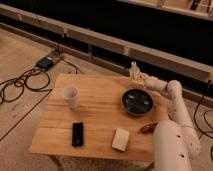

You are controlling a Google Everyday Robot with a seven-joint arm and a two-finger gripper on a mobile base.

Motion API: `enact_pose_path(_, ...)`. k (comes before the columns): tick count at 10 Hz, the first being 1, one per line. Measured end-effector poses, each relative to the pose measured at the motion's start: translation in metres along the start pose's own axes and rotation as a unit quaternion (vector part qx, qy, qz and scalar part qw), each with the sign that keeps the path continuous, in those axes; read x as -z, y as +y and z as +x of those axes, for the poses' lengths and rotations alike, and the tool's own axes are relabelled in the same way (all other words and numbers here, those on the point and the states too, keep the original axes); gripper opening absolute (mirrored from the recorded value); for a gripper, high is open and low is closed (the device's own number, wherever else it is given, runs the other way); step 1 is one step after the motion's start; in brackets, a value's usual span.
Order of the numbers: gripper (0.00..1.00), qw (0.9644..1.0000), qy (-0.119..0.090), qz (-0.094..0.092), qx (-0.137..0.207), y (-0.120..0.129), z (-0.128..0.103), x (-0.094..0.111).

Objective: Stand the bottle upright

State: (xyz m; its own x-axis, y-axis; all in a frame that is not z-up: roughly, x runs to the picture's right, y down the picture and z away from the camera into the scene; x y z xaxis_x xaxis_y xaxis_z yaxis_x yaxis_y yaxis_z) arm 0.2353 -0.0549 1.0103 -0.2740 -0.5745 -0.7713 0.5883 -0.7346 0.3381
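The gripper (137,77) hung at the far edge of the table (100,112), toward the far right corner, just behind the bowl (124,101). It was closed on the bottle (133,69), gripping it low on the body from the right side. The bottle stood nearly upright with its cap on top, rising above the gripper over the far edge. I could not tell whether its base touched the wood or hung just above it. The arm (172,95) came up along the right edge, bent at the elbow beyond the bowl and reached left to the bottle.

The dark bowl sat near the right edge, in the far half of the table, close to the gripper but apart from it. A white cup (70,96) stood upright near the left edge, well apart from the bottle. A flat black thing (77,134) lay near the near edge, left of the middle. A cream block (120,139) lay at the near edge, right of the middle. A small reddish-brown thing (147,128) lay by the right edge, between the block and the bowl. On the floor past the far left corner lay dark cables (20,82) and a small box (46,62).
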Motion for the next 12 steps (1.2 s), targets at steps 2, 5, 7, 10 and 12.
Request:
enact_pose_path(2, 0.16, 0.9998, 0.009, -0.015, -0.007, 0.0029, -0.0043, 0.0035)
enact_pose_path(5, 0.16, 0.9996, 0.017, -0.023, -0.007, 0.0022, -0.008, 0.0083)
enact_pose_path(7, 0.27, 0.9995, 0.021, -0.023, -0.004, 0.0001, -0.0077, 0.0091)
enact_pose_path(10, 0.57, 0.9993, 0.026, -0.025, -0.002, -0.002, -0.008, 0.0103)
enact_pose_path(12, 0.77, 0.9993, 0.028, -0.025, 0.001, -0.0032, -0.0079, 0.0107)
